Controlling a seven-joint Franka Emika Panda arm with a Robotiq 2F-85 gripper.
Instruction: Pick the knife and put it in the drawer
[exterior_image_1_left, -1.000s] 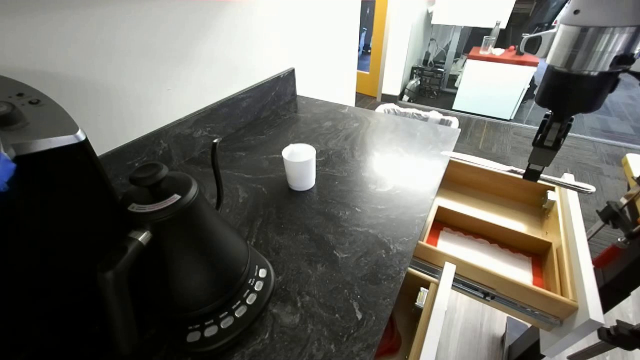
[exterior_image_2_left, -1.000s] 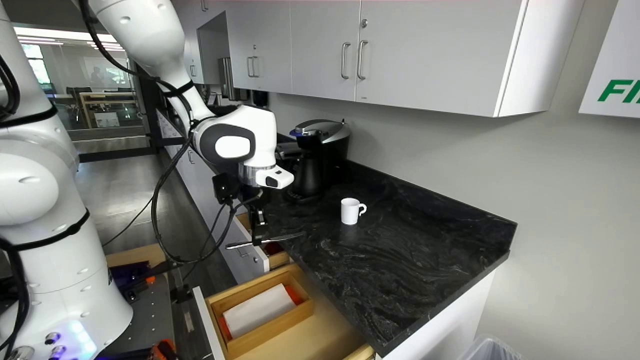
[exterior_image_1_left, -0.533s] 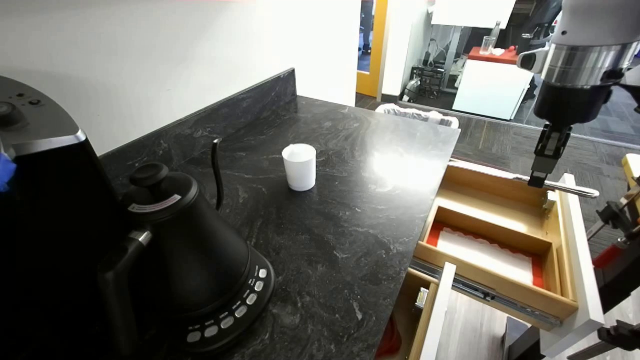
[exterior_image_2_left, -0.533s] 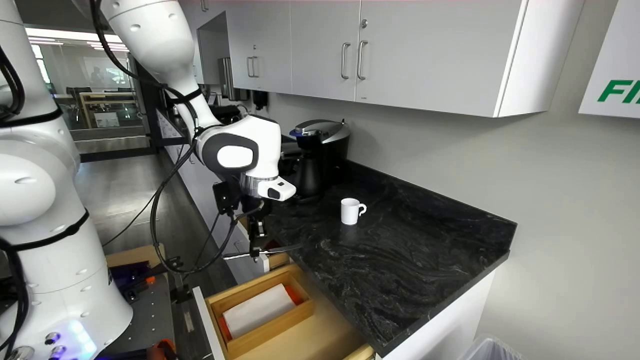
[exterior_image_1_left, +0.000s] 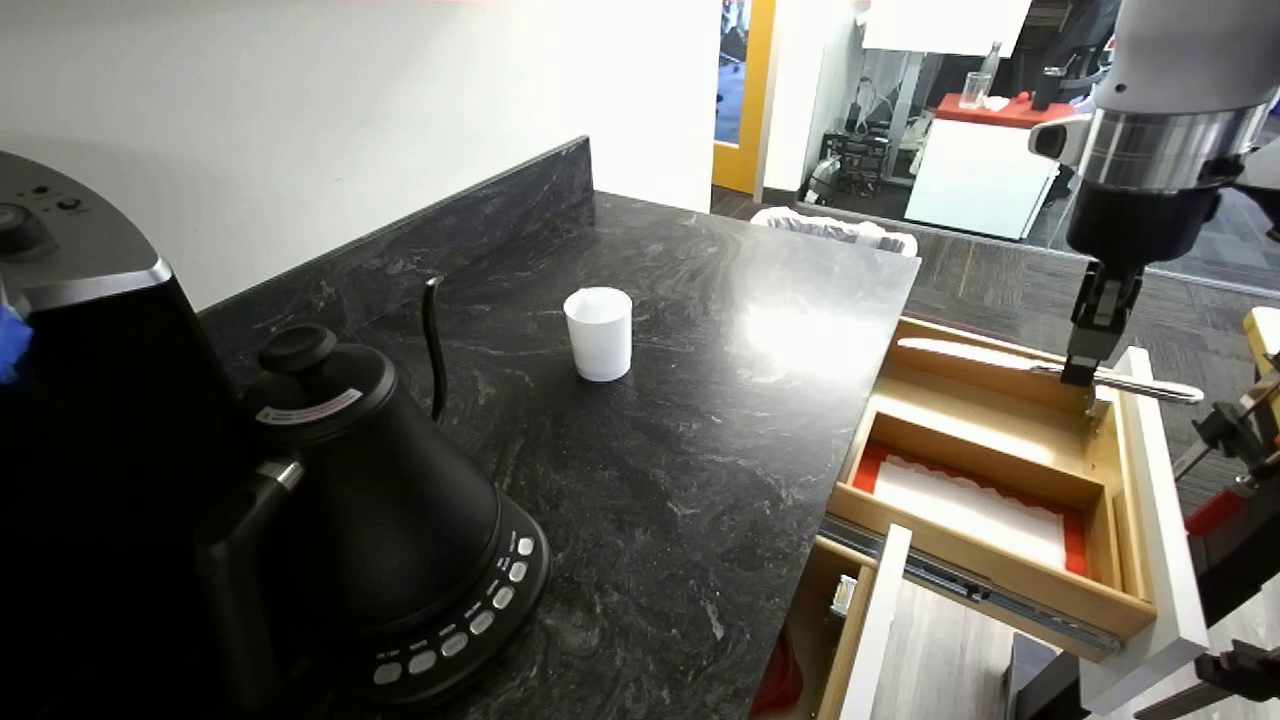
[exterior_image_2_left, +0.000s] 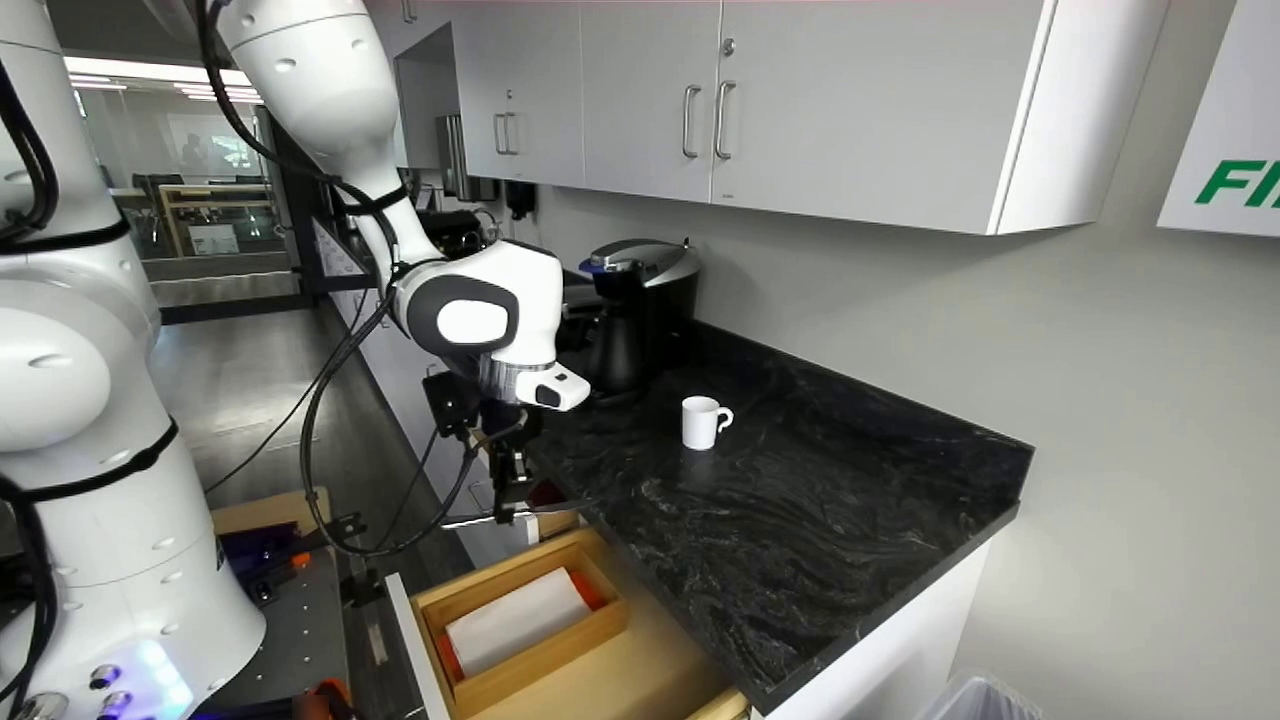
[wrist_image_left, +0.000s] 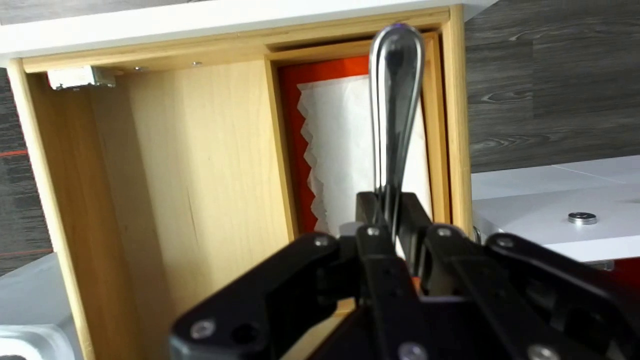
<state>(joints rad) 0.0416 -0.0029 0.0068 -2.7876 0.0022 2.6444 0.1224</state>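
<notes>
- Closest in the wrist view, the fingers (wrist_image_left: 414, 212) pinch the knife (wrist_image_left: 396, 115) where its handle narrows toward the blade; the handle's rounded end points toward the white front (wrist_image_left: 200, 20) of the drawer (wrist_image_left: 459, 125).
- The knife looks like polished metal: stiff, fairly light, hardly fragile, but slippery — it could swivel in so narrow a pinch if either end knocks something. That spot on the handle, near the blade, seems a sound hold, probably not far from balance.
- Below, apart from the knife, the wooden drawer stands open, its divider (wrist_image_left: 281, 150) setting off a white sheet (wrist_image_left: 345, 140) on a red lining (wrist_image_left: 294, 125). In the wrist view the handle lines up over the sheet; which part lies straight beneath, I cannot tell.
- In an exterior view the blade's tip shows close to the edge of the dark counter (exterior_image_1_left: 700, 430) — lowering should keep the tip off it.
- Farther away on the counter stand a white mug (exterior_image_2_left: 700, 423) and a black kettle (exterior_image_1_left: 400, 500), well apart.
</notes>
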